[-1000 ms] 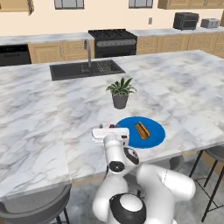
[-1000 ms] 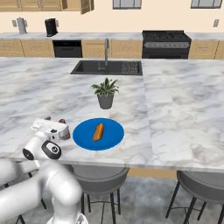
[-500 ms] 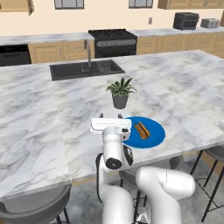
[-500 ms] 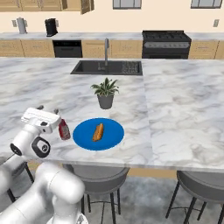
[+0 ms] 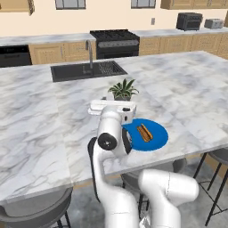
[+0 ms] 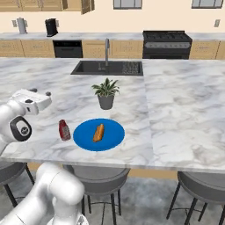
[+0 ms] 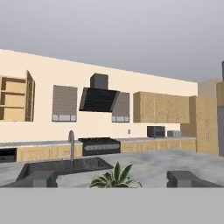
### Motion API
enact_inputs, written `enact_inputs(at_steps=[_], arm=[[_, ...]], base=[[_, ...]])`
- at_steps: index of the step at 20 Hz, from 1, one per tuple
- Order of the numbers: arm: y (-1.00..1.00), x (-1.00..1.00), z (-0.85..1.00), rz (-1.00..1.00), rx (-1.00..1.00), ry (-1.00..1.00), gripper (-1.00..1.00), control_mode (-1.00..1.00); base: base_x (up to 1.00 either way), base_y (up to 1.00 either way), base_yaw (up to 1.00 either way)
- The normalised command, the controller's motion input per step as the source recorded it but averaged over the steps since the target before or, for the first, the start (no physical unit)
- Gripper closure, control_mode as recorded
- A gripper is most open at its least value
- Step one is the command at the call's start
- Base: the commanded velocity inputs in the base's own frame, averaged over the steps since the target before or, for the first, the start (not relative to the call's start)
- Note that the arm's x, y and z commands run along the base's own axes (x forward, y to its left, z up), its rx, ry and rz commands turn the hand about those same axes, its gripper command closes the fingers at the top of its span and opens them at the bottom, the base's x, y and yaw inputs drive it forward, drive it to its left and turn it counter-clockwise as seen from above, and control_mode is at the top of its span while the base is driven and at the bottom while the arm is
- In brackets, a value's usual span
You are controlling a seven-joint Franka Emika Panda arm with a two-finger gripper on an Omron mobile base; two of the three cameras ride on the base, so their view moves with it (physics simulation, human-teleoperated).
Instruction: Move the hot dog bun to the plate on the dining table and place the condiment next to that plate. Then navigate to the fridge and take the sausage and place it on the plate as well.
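— That bun (image 6: 99, 132) on the blue plate (image 6: 112, 141), would it be hard to pick up?

— I doubt it. It looks soft and light, so too hard a squeeze would probably crush it. I'd take it across the middle, on the long sides. It lies flat near the plate's centre, on the dining table (image 6: 184, 110), so that part looks done

— And the red bottle (image 6: 64, 130)?

— Standing upright just beside the plate's rim, on the side toward the arm. Stiff, probably smooth and a bit slippery, and narrow enough to tip if knocked. Grab the body, not the thin top

— Where's the gripper (image 7: 112, 178) in all this?

— Raised above the table and away from both of them. The hand (image 6: 33, 101) is up level with the plant (image 6: 105, 93), pointing out across the kitchen towards the stove and sink (image 6: 107, 67). Its fingers (image 7: 187, 178) stand wide apart with nothing between them

— So the sausage is next?

— I'd guess so; the fridge trip isn't done yet, going by the plate
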Motion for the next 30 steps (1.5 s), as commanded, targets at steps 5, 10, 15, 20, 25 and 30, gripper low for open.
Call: enact_inputs(at_steps=[5,10,15,20,25,30], arm=[[0.0,-0.53,0.43,-0.08,-0.15,0.37,-1.0,-1.0],[-0.15,-0.64,0.35,-0.03,-0.1,0.31,-1.0,-1.0],[-0.59,-0.55,0.1,0.0,0.0,0.4,-1.0,-1.0],[-0.6,-0.58,-0.08,0.0,0.01,0.37,-1.0,-1.0],[-0.3,-0.78,-0.47,0.0,0.06,0.08,-1.0,-1.0],[-0.19,-0.65,-0.53,0.0,0.07,0.0,-1.0,-1.0]], base=[[0.0,0.0,0.0],[0.0,0.0,0.0],[0.0,0.0,0.0],[0.0,0.0,0.0],[0.0,0.0,0.0],[0.0,0.0,0.0]])
